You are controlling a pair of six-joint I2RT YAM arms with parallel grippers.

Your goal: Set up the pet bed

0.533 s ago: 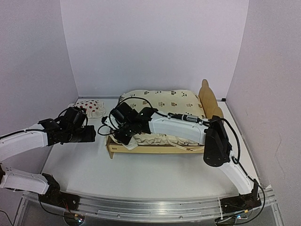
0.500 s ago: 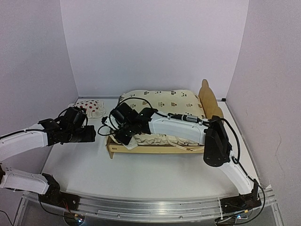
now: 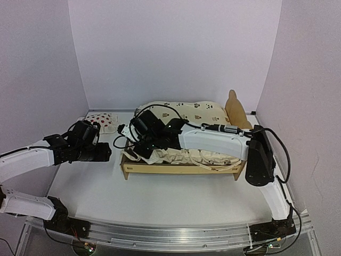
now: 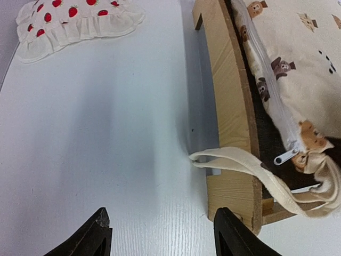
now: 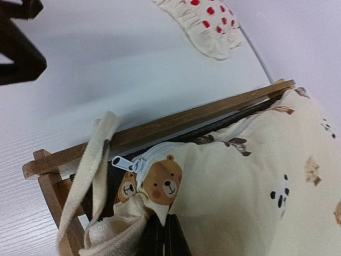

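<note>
The pet bed [image 3: 181, 169] is a light plywood frame in the middle of the table, its headboard [image 3: 235, 109] at the right. A cream animal-print cover [image 3: 198, 111] lies bunched inside it. My right gripper [image 3: 141, 149] is at the bed's left end, shut on the cover's corner [image 5: 169, 205] just below the zipper pull [image 5: 121, 162]. A cream strap [image 4: 241, 160] hangs over the bed's end rail [image 4: 228, 101]. My left gripper [image 4: 160, 236] stands open and holds nothing, low over the table just left of that rail.
A small white strawberry pillow [image 3: 102, 121] lies on the table at the back left, beyond my left arm. The left gripper's dark fingers [image 5: 18, 50] show at the upper left of the right wrist view. Walls close in the table on three sides.
My right gripper has shut on the cover's corner and its arm has swung to the right. The cover lies almost as it did before. The left gripper has edged toward the bed.
</note>
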